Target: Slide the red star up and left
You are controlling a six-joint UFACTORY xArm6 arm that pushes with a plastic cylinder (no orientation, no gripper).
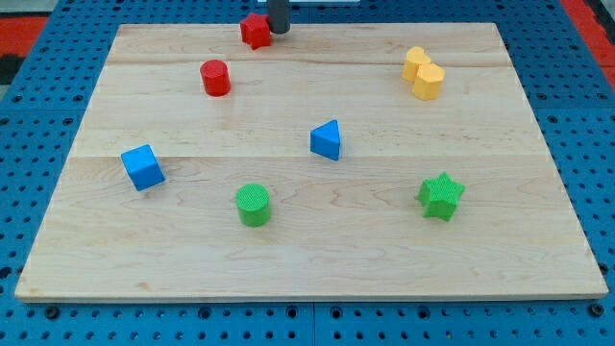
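The push looks to be in hand already. The red star (255, 31) sits at the top edge of the desk (307, 259), a bit left of centre in the frame, and the rod's tip (278, 30) is just beside it on the right side, touching or nearly so; I cannot tell which. So contact from the right is there, approx., and the star has very little desk left above it.

As I judge it, the next move must go mostly to the left, w/ only a small part upward, because the star is almost at the top border and could slide off the board. For the upward part the tip should sit lower right of the star, not directly right as now. The red cylinder (215, 77) lies lower left of the star, near but apart, so a leftward path along the top edge should miss it.

The rod comes down from the top of the frame, short and dark, approx. upright; the rest of the arm is out of view. There is no claw on this arm, so nothing clenched or released; it only pushes.

Other blocks, e.g. the blue cube (142, 166), the green cylinder (254, 205), are well apart, in the lower half.
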